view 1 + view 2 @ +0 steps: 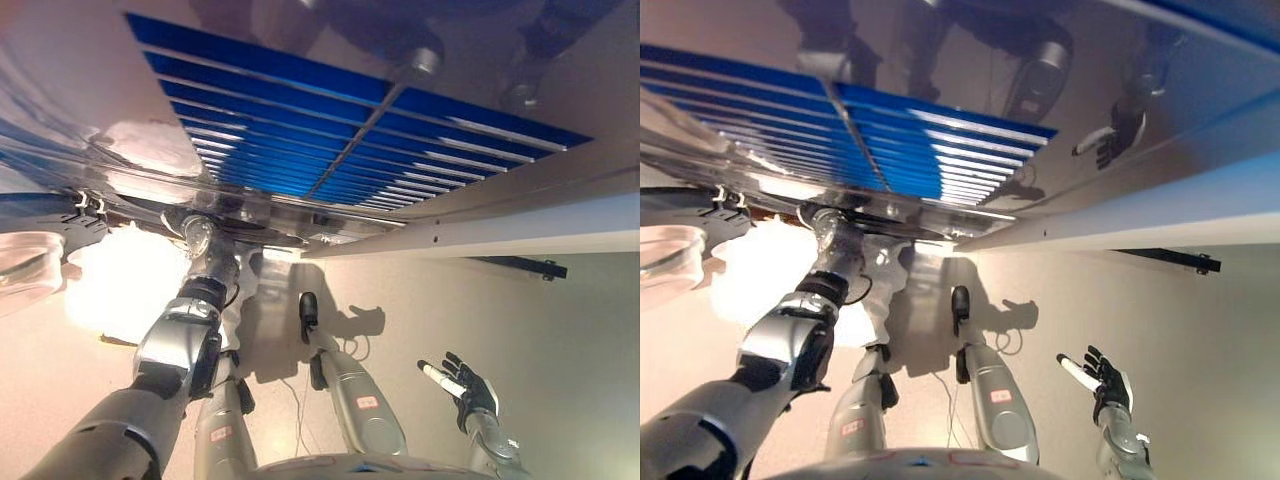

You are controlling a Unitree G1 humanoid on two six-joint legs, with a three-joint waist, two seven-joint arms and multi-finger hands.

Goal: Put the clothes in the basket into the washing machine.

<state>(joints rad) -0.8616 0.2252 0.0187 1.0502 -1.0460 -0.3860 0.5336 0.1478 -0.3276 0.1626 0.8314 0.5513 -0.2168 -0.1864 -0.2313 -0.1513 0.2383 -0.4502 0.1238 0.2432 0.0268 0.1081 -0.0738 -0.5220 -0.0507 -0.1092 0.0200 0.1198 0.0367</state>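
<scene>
Where the head camera looks steeply down along the robot's front, a glossy slanted surface (300, 60) fills the top of both views, mirroring a run of blue stripes (300, 130) and dim shapes. Below it a white edge (500, 225) runs off toward the right.

From the lower left, the left arm reaches up to the underside of that glossy surface, and the left hand (200, 235) is past a clear, shiny rim (120, 175) there, inside the machine and out of sight. I cannot tell how its fingers stand (the machine hides them). Beside the wrist, on the left, lies a pale, very bright mass (120, 285) low against the floor; it may be cloth, but its shape is too washed out to be sure. A round transparent piece (25, 265) shows at the far left edge.

At the lower right, the right hand (462, 385) hangs free above the plain beige floor (560, 340), well apart from everything else. Its fingers (440, 378) are spread and nearly straight, one with a white cover, and they hold nothing.

Neither a basket nor separate garments can be made out clearly in these views; the only candidate for the clothes is that bright mass next to the left arm. A dark bracket (525, 267) sits under the white edge on the right.
</scene>
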